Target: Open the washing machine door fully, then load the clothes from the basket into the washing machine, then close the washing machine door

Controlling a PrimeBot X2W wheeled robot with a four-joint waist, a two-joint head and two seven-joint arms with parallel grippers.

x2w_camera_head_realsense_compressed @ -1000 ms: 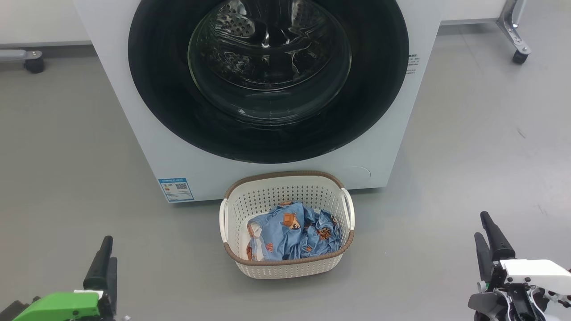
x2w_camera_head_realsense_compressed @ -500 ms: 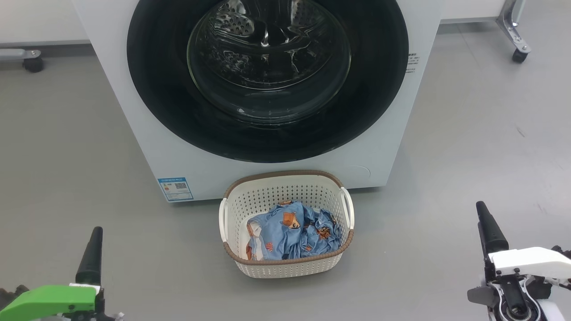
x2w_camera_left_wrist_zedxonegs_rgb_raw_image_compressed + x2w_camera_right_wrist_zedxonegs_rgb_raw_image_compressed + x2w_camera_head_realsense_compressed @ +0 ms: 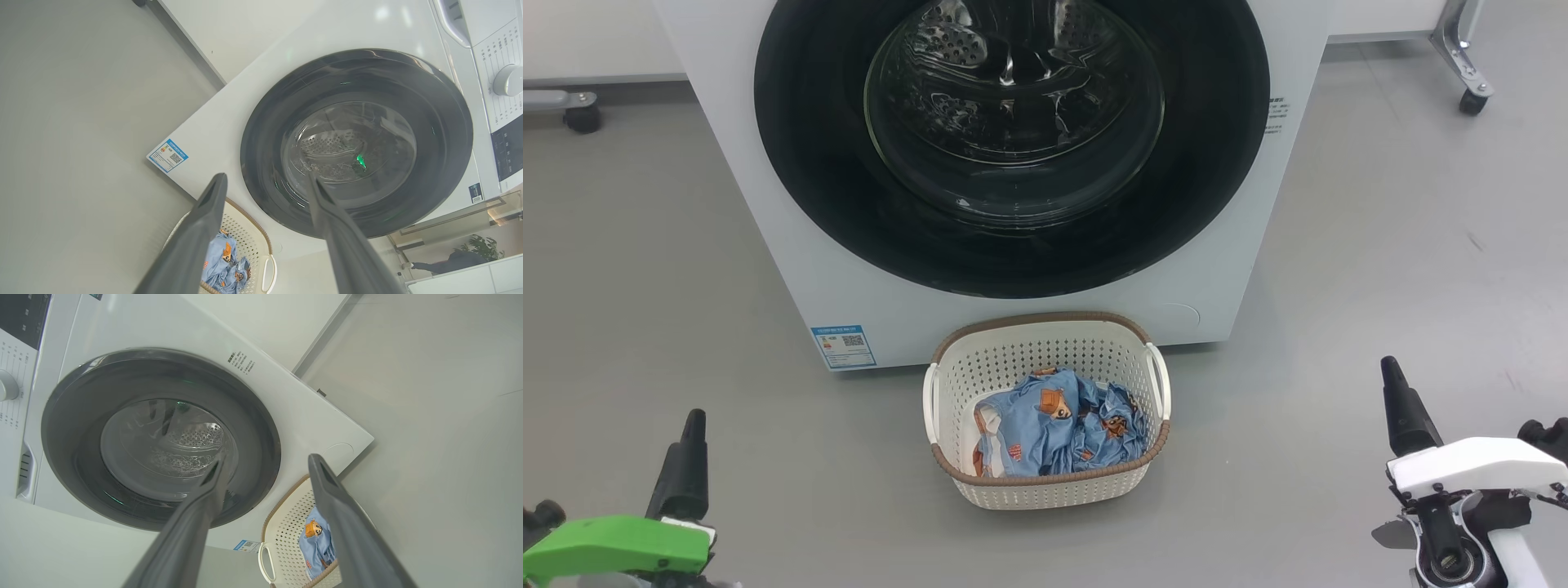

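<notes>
Dark left fingers (image 3: 194,237) and right fingers (image 3: 341,518), both spread wide and empty, have edged farther toward the shut washing machine door (image 3: 809,163), so opening is only beginning, while the basket (image 3: 1045,494) of clothes (image 3: 1054,425) sits on the floor (image 3: 1339,286) just before the washing machine (image 3: 768,269), crowding any low central reach.

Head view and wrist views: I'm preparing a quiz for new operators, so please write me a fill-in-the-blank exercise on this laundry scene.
1. The washing machine door is ___.
2. The basket holds light ___ clothes.
3. The left gripper and the right gripper both have their fingers ___, holding nothing.
Missing words: closed; blue; open.
</notes>
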